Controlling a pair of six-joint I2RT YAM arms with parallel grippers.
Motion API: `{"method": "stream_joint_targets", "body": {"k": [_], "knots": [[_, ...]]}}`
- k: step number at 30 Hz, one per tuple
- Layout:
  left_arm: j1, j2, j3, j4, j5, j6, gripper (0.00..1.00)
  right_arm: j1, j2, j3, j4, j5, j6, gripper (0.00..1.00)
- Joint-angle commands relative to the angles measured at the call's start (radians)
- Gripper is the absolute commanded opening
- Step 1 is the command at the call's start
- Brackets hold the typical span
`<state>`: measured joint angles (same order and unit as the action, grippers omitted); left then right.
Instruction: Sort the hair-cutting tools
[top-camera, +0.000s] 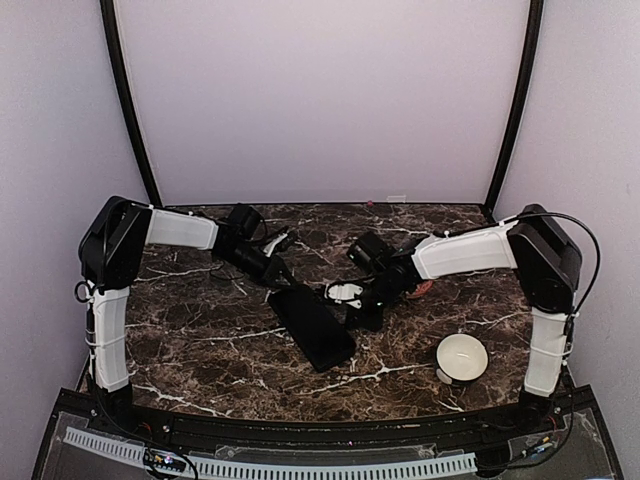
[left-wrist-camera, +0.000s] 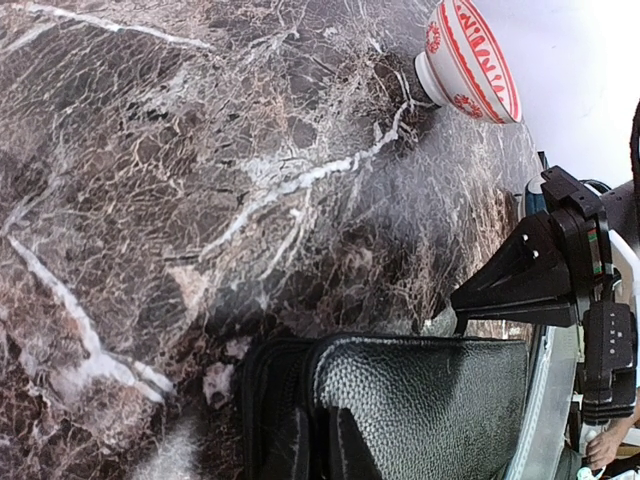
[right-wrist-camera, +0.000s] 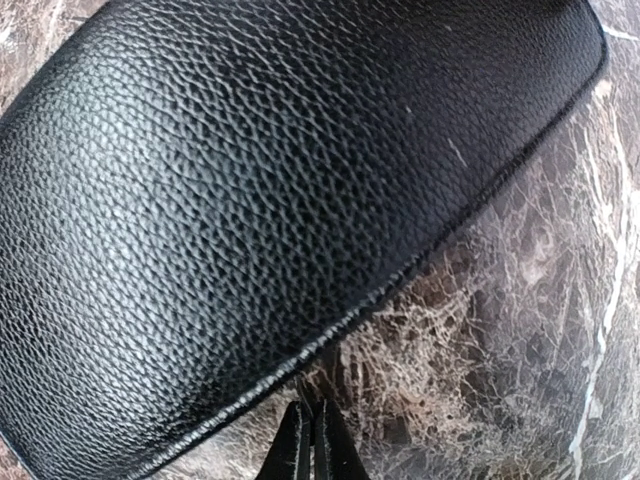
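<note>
Through the top external camera, a black leather case (top-camera: 315, 328) is being seen lying flat and askew in the middle of the dark marble desk (top-camera: 200, 345). The left tool (top-camera: 281, 268) is being held low at the case's far left corner. The right tool (top-camera: 361, 318) is being held at the case's far right edge. From this height the jaws of neither tool are being shown clearly. A white bowl (top-camera: 462, 357) is being carried by the desk, well apart from the case and toward the right arm's base.

In the left wrist view, the grained case and its zipped edge are being shown at the bottom, resting on the marble. The left tool's own fingers are being made out against it. That tool is clenched, but whether anything is being pinched cannot be told. The black wedge of the right tool is being pointed at the case's upper edge. A red-patterned bowl (left-wrist-camera: 470, 55) is being seen farther off.

In the right wrist view, most of the frame is being filled by the case's pebbled surface. The right tool's fingertips (right-wrist-camera: 298, 445) are being pressed together, clenched, just beside the case's seam over bare marble. Whether the seam is being touched cannot be told.

Where the hair-cutting tools are lying cannot be told from any view.
</note>
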<state>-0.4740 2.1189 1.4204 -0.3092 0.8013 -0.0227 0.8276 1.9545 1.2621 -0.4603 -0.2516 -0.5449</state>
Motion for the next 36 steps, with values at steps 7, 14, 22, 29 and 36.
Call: {"method": "stream_joint_targets", "body": {"k": [7, 14, 22, 29, 36], "knots": [[-0.014, 0.000, -0.014, -0.049, -0.011, 0.021, 0.00, -0.074, -0.060, -0.063, -0.011, 0.000, -0.026, 0.00], [-0.003, -0.005, -0.019, -0.034, -0.024, 0.008, 0.00, -0.106, -0.086, -0.132, 0.004, 0.007, -0.036, 0.00], [0.010, -0.052, -0.091, 0.046, -0.053, -0.038, 0.00, -0.128, -0.128, -0.180, 0.017, 0.026, -0.042, 0.00], [0.036, -0.113, -0.191, 0.131, -0.079, -0.083, 0.00, -0.147, -0.148, -0.214, 0.016, 0.032, -0.056, 0.00], [0.044, -0.117, -0.192, 0.132, -0.095, -0.089, 0.00, -0.192, -0.193, -0.262, 0.005, 0.031, -0.072, 0.00]]}}
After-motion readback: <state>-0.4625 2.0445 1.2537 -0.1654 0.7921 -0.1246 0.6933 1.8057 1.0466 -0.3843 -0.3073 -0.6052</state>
